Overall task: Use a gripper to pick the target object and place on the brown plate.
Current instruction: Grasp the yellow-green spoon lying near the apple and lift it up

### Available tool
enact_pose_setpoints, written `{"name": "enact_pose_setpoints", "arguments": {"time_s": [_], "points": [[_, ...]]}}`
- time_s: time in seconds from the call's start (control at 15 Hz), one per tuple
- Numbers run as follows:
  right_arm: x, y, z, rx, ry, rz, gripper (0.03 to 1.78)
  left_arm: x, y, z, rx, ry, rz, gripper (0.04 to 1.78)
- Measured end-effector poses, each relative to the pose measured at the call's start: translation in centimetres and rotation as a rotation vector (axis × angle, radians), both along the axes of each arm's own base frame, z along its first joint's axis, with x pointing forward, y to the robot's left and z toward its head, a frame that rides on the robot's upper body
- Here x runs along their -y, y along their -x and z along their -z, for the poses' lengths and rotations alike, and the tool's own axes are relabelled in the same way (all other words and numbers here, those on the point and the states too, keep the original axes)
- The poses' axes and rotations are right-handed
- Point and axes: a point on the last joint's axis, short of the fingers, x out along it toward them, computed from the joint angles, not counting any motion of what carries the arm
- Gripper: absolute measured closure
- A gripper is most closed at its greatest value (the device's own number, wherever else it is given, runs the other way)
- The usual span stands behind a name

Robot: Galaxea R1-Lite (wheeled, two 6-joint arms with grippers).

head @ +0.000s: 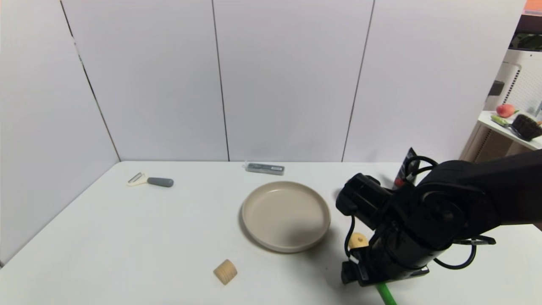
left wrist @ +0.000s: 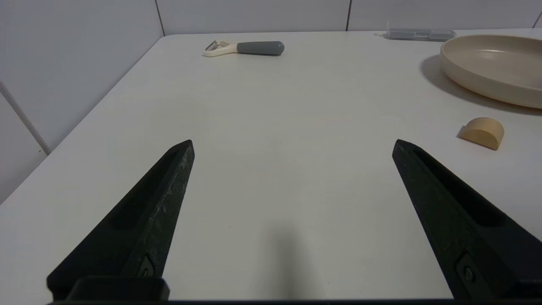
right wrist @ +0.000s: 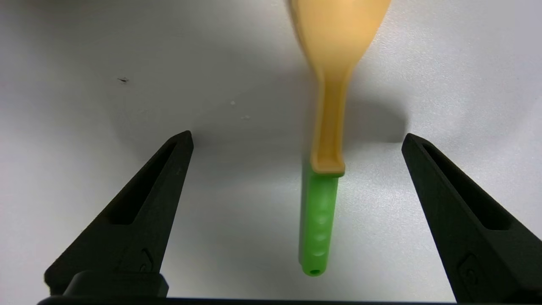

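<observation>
We are holding our right gripper (right wrist: 296, 137) low over the white worktop (head: 127, 237), on the near right side, just beside the round beige-tan shallow plate with the raised rim (head: 286, 215). Its two pointed black jaws are standing wide apart and are gripping nothing. In the right wrist view, the small light-wood spoon with the bright green handle end (right wrist: 322, 169) is lying flat on the worktop between those jaws, nearer to one of them than to the other and touching neither. The wooden neck is meeting the green end roughly level with the jaw tips, and the broad bowl is lying beyond them.

From the head view we are seeing only two parts of this spoon (head: 359, 240): the pale bowl with its hole, close to the plate's rim but outside it, and the green tip poking out below our bulky black wrist.

We are keeping our left gripper (left wrist: 293, 142) out of the head view; its own camera is showing its jaws spread wide and holding nothing, above a bare stretch of worktop.

A small wooden half-round block (head: 225, 271) is sitting near the front edge, apart from the plate. A grey-handled peeler (head: 150, 181) is lying far to the left, and a flat grey case (head: 265, 168) is resting by the back wall.
</observation>
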Motion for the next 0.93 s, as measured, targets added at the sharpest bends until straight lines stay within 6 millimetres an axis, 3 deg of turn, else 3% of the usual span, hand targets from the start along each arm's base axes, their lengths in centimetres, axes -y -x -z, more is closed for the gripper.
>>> {"name": "enact_pose_setpoints", "arguments": {"time_s": [0.93], "points": [[1.7,-0.1,-1.6,0.027,-0.034,0.031,0.11,0.0,0.0,0.0,0.0,0.0,0.0,0.13]]}}
